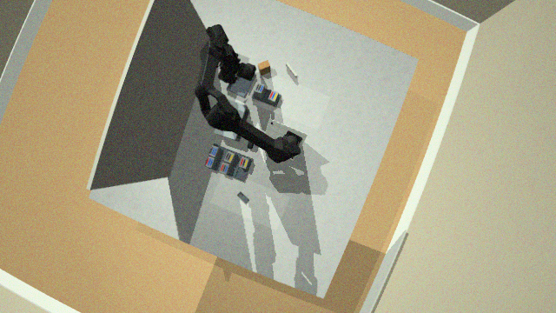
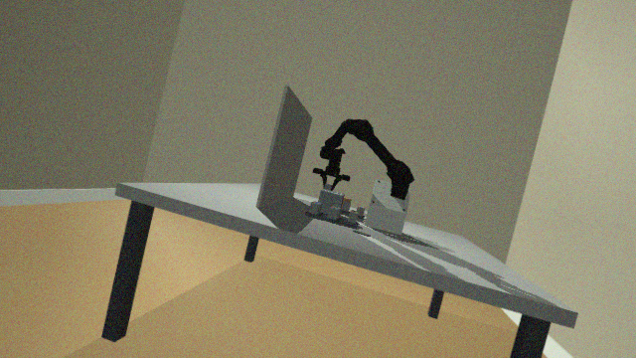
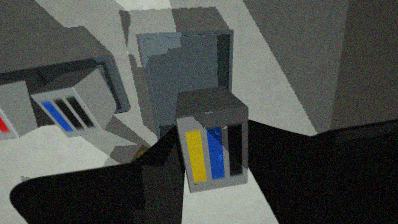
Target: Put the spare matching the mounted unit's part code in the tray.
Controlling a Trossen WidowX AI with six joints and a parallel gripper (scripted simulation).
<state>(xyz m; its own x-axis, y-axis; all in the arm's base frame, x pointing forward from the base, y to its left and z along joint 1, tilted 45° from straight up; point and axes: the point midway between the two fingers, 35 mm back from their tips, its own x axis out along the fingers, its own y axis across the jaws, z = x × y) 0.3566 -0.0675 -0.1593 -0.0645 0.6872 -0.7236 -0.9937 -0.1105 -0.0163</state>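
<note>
My gripper is shut on a grey block with yellow, blue and black stripes. In the wrist view the block is upright between the fingertips and overlaps the near edge of the blue-grey open tray. It appears to be above the tray; the exact gap cannot be told. The fingers are hidden in the top view. A rack of striped spares has one bare slot. The mounted unit and its back code cannot be made out.
A small dark rack with two striped blocks stands beside the tray. A tall grey panel rises on the other side. An orange block, a thin white piece and a small dark piece lie around.
</note>
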